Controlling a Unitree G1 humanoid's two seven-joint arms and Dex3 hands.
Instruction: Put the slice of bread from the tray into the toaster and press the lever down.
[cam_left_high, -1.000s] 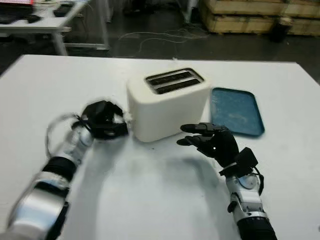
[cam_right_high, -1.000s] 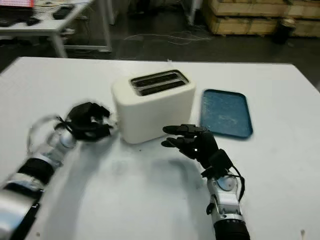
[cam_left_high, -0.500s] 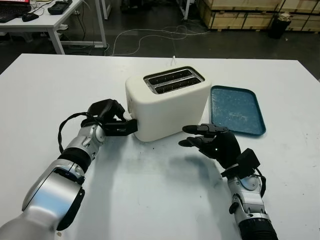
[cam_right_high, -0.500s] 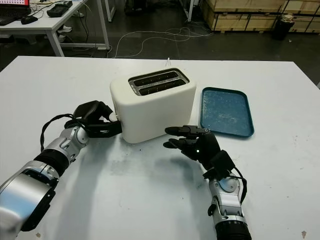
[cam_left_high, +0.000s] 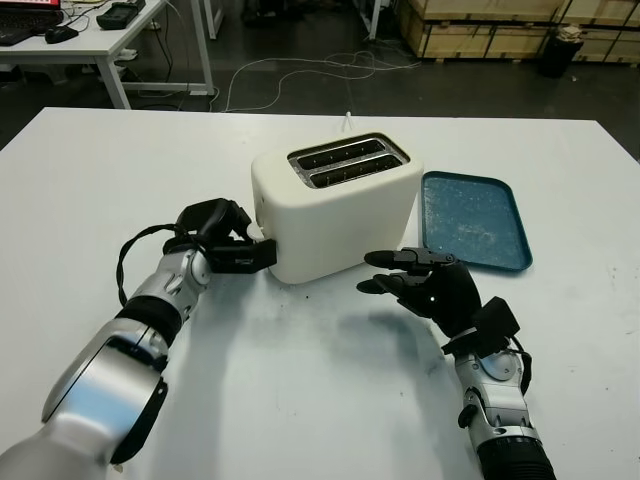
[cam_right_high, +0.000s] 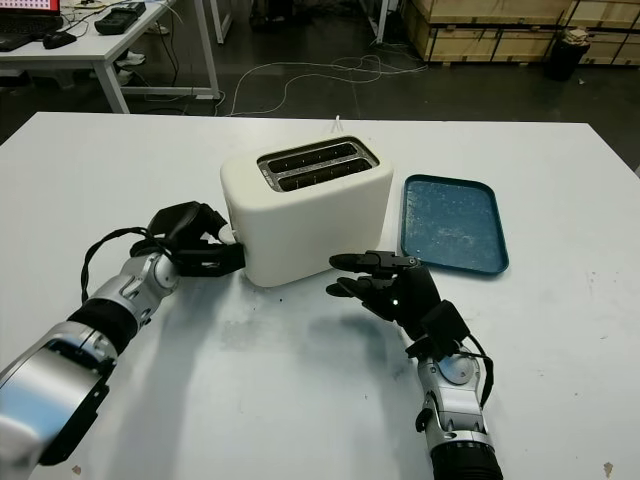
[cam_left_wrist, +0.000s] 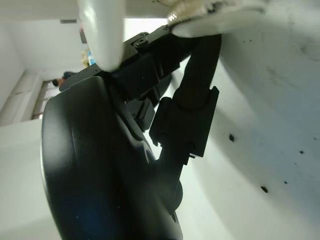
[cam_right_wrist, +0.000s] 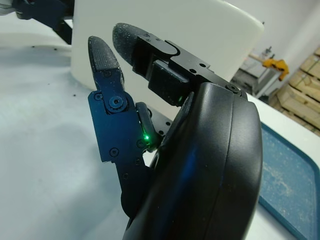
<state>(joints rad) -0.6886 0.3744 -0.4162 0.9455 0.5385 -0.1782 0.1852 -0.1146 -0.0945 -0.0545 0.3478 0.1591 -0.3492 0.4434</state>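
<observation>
A white toaster (cam_left_high: 335, 205) stands mid-table with its two top slots dark; whether a slice sits inside I cannot tell. My left hand (cam_left_high: 255, 252) is pressed against the toaster's left end, low down. Its fingers (cam_left_wrist: 185, 115) are curled around the white lever (cam_left_wrist: 100, 35). The blue tray (cam_left_high: 475, 220) lies just right of the toaster and carries only crumbs. My right hand (cam_left_high: 385, 272) hovers open in front of the toaster's right corner, holding nothing, with the toaster wall (cam_right_wrist: 200, 30) close behind its fingertips.
The white table (cam_left_high: 300, 400) has free room in front of the toaster and to the far left. Past the back edge are a dark floor with cables (cam_left_high: 290, 75), a desk (cam_left_high: 100, 30) and wooden pallets (cam_left_high: 500, 25).
My left hand has closed in on the toaster's left end and sunk slightly at the lever. The right hand and tray have kept their places.
</observation>
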